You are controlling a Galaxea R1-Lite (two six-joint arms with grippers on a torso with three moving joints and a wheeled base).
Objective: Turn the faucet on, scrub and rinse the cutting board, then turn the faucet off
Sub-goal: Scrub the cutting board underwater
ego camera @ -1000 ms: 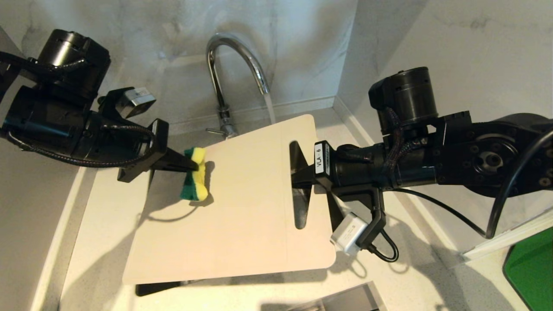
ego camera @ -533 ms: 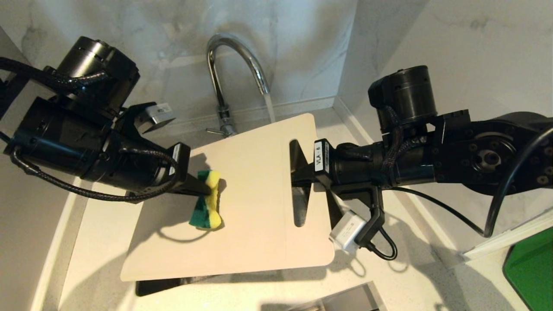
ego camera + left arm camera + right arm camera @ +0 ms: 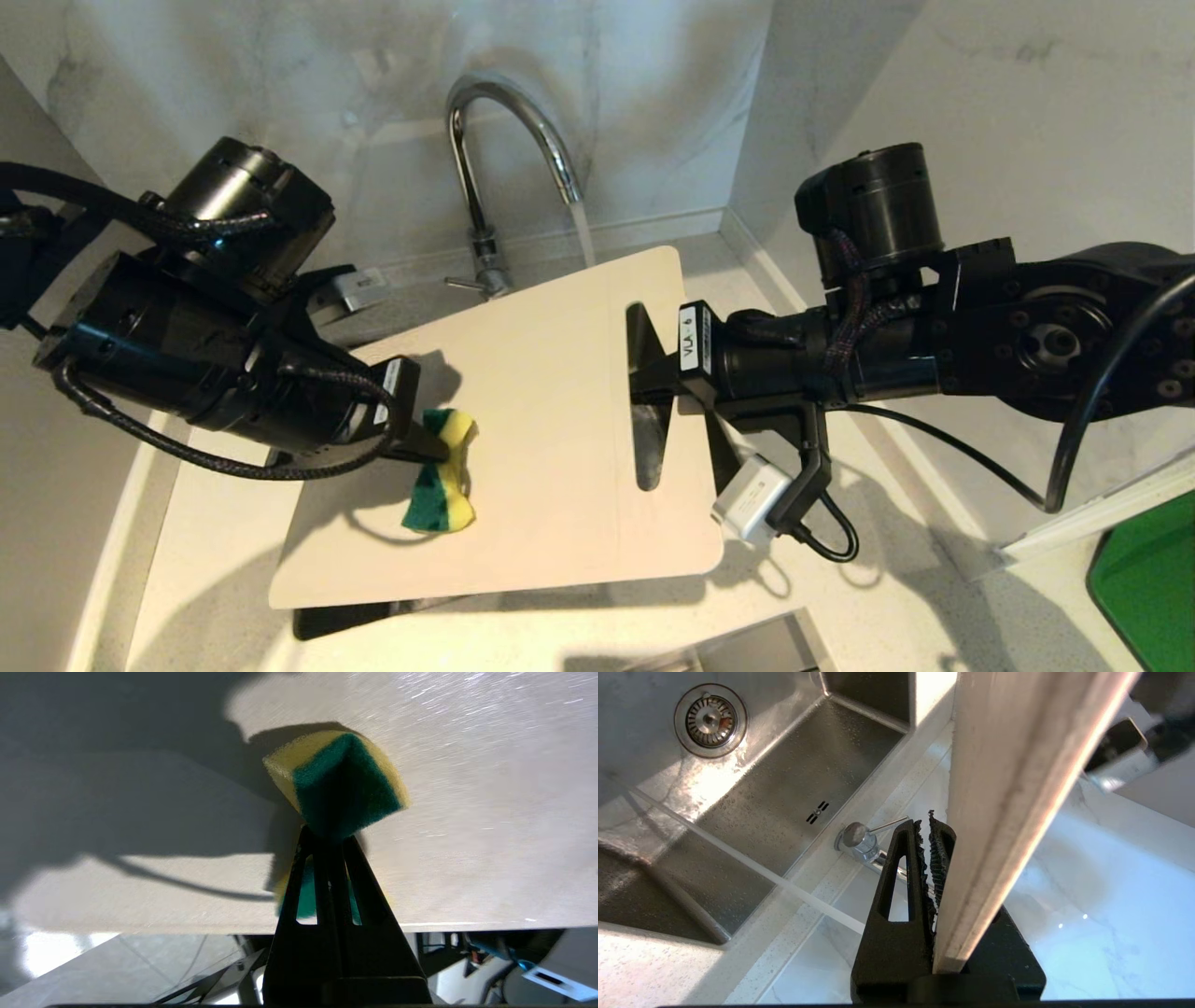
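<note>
Left gripper [image 3: 425, 448] tight on sponge [image 3: 441, 478] against cutting board [image 3: 551, 392]

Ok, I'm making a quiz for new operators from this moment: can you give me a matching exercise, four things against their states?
Things:
1. faucet
2. cutting board
3. sponge
4. sink drain

States:
A. pinched in the left gripper, against the board
B. running water
C. held at its slotted end by the right gripper
D. round strainer in the steel basin

Pairs: 1-B, 2-C, 3-A, 4-D
</note>
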